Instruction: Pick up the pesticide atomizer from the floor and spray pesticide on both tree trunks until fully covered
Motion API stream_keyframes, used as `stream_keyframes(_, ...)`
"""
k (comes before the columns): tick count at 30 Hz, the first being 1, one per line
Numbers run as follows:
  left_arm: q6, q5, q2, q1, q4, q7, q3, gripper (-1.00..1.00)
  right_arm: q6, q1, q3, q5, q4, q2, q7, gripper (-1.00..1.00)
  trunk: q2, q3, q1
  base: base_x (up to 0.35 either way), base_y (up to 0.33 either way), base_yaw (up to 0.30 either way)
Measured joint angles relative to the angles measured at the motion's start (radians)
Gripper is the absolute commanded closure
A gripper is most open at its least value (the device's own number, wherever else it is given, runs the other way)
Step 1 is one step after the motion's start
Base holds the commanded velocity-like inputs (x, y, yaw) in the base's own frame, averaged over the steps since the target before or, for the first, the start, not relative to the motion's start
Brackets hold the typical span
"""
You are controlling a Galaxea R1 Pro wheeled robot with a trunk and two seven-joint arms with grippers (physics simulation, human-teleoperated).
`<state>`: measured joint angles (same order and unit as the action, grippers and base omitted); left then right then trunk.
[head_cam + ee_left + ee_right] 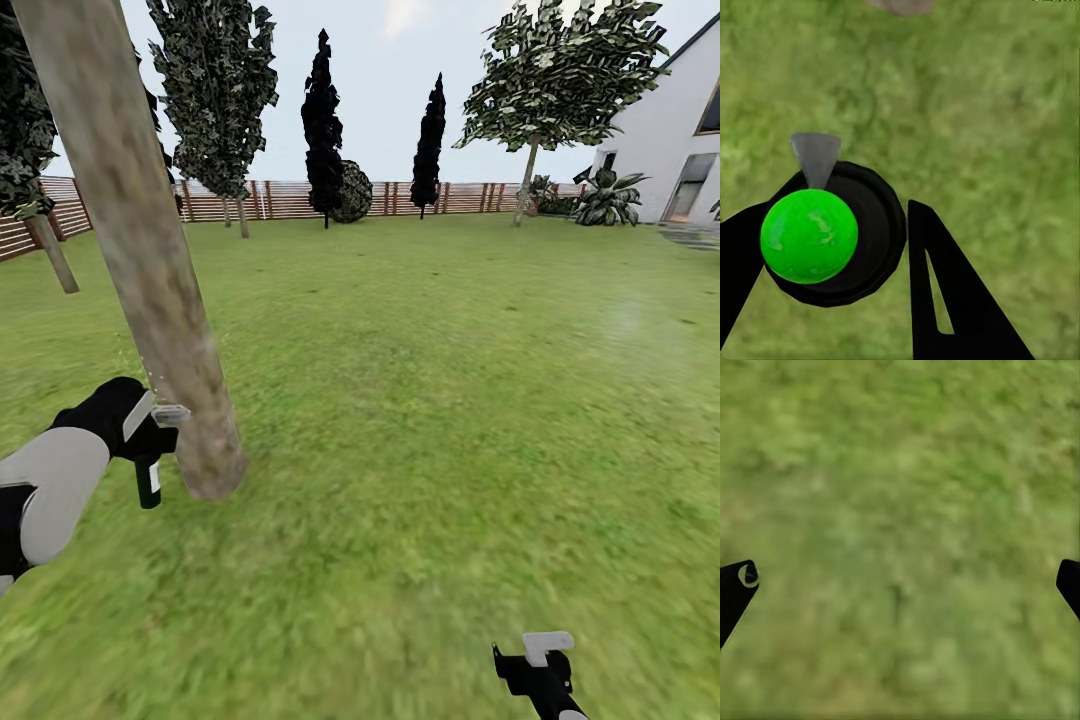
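I am looking out over a wide green lawn from the robot's head. A thick, pale, mottled tree trunk leans across the view and meets the grass close in front of me. My left hand is right beside the base of that trunk and has its fingers closed around the pesticide atomizer, a small dark bottle with a white band hanging below the hand, its grey trigger head well clear of the bark. Through the left wrist camera I look down onto the atomizer's round dark top, with a bright green patch on it and the grey nozzle pointing away, one black finger on each side of it. My right hand hangs low over bare grass, well apart from the trunk; its two fingertips are spread wide and hold nothing. A second pale-trunked tree stands far beyond the trunk, by the wooden fence and near the white house.
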<state>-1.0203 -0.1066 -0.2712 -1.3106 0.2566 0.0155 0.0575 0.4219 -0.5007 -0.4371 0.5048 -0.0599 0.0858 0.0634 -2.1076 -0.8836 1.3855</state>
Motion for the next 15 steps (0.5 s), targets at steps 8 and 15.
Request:
stream_keyframes(8,0.002,0.020,-0.003,-0.001,0.042,0.009,0.002,1.00,0.000,0.000,0.000,0.000,0.001,-0.001,0.000,-1.00,0.000,0.000,0.000,0.000,0.000,0.252)
stream_keyframes(15,0.004,0.078,0.003,0.000,0.069,0.014,0.002,1.00,0.001,0.000,0.000,0.000,0.000,0.000,0.000,-1.00,0.000,0.000,0.000,0.000,0.000,0.147)
